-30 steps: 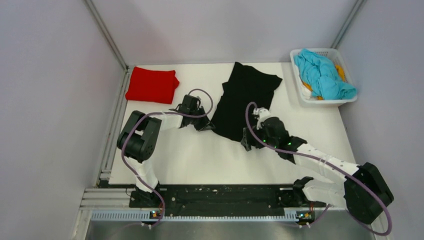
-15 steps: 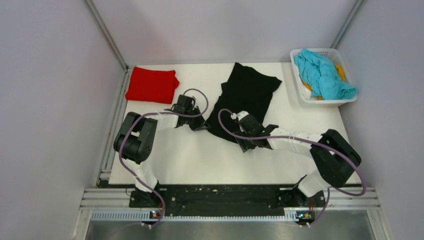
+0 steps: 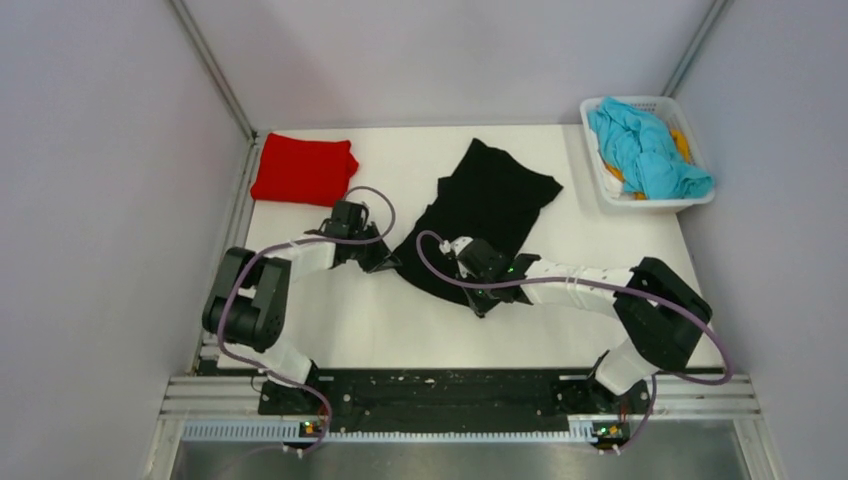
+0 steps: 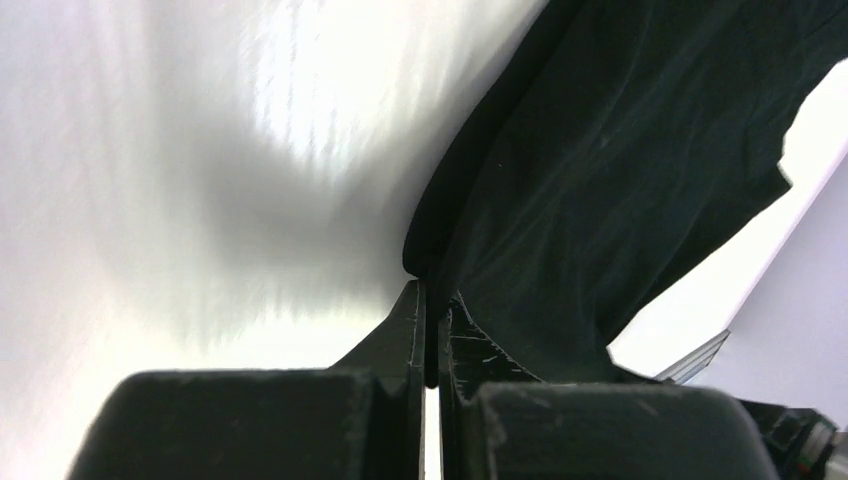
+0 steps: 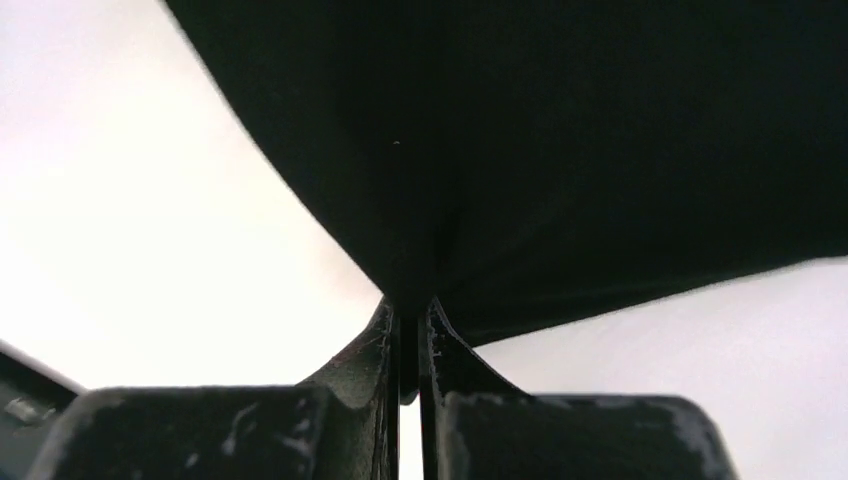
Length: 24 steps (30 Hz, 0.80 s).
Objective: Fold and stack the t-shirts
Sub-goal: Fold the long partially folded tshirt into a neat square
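Plainly, both hands are pinched fully closed on the near hem of the black shirt [image 3: 492, 195]: the left hand [image 3: 384, 260] at its near-left corner, the right hand [image 3: 474, 288] further right along the same edge. The shirt lies flat on the white surface [image 3: 330, 320], its long axis running slantwise from the hands away toward the far right. All the cloth therefore lies beyond the hands, so a fold likely means carrying the hem along that slant. The folded red shirt [image 3: 303, 170] sits far-left, nearer the left hand.
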{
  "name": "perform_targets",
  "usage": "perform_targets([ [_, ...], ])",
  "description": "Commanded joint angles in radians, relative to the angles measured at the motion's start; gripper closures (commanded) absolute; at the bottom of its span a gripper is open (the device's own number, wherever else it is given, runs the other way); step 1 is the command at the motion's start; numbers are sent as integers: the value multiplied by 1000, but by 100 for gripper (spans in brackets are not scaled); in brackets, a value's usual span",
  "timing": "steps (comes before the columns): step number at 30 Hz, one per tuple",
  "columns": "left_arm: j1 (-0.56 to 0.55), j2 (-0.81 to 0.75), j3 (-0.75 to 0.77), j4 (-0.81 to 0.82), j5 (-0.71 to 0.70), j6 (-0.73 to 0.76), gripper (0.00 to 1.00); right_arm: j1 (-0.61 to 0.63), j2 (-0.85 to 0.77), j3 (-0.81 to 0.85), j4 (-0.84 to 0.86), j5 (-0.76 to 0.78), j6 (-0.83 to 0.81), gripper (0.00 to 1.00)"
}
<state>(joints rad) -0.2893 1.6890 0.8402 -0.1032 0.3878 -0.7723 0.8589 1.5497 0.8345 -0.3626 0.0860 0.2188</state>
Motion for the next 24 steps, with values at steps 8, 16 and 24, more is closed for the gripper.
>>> perform_targets([
  [8, 58, -551, -209, -261, -268, -61, 100, 229, -65, 57, 205, -519, 114, 100],
  [16, 58, -983, -221, -468, -436, -88, 100, 298, -121, 72, 443, -794, 251, 100],
  [24, 57, -1043, -187, -350, -290, -88, 100, 293, -264, -10, 490, -687, 342, 100],
])
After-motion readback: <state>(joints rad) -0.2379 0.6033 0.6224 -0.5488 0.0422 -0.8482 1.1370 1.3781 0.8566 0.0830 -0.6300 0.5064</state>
